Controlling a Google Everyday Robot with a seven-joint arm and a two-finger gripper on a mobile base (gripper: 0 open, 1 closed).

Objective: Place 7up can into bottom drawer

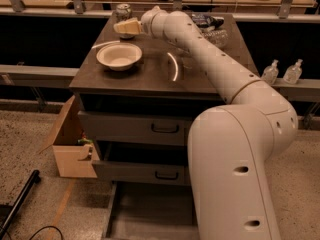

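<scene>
The 7up can [123,10], silver with a pull-tab top, stands upright at the back left corner of the dark cabinet top [150,76]. My gripper [127,27] is stretched out over the cabinet top, just in front of the can and slightly to its right, with a small gap between them. The bottom drawer [145,216] is pulled out at floor level; the part of its flat grey floor that I can see holds nothing. My arm and base cover its right part.
A cream bowl [119,55] sits on the cabinet top in front of the gripper. A clear plastic bottle [216,35] and a blue packet [205,19] lie at the back right. An open cardboard box [70,144] stands left of the cabinet. The two upper drawers [135,129] stand slightly open.
</scene>
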